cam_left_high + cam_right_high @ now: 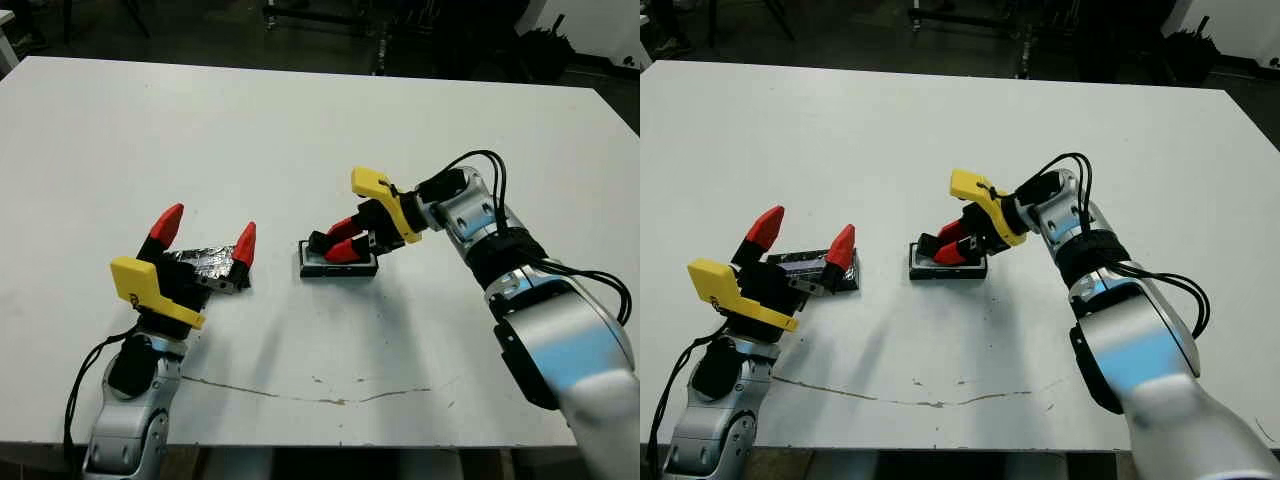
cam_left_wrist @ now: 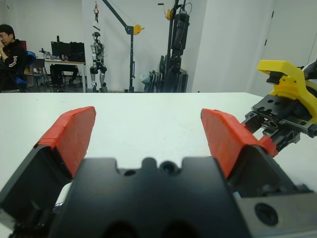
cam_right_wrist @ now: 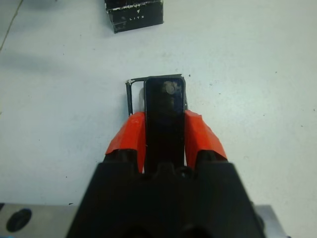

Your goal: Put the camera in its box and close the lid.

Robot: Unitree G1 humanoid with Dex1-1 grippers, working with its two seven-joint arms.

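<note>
Two risks. Left gripper (image 1: pixel 205 232), jaws wide, hovers over the lid (image 1: pixel 212 265); a careless drop could shove it. Right gripper (image 1: pixel 338 241) pinches the camera (image 3: pixel 165 111) above the box (image 1: pixel 338 266); off-square release could leave it on the rim.

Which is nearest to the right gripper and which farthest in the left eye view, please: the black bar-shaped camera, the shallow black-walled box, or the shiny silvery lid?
1. The black bar-shaped camera, clamped between the right gripper's red fingers.
2. The shallow black-walled box, directly beneath the fingertips.
3. The shiny silvery lid, away to the robot's left, by the left gripper.
</note>
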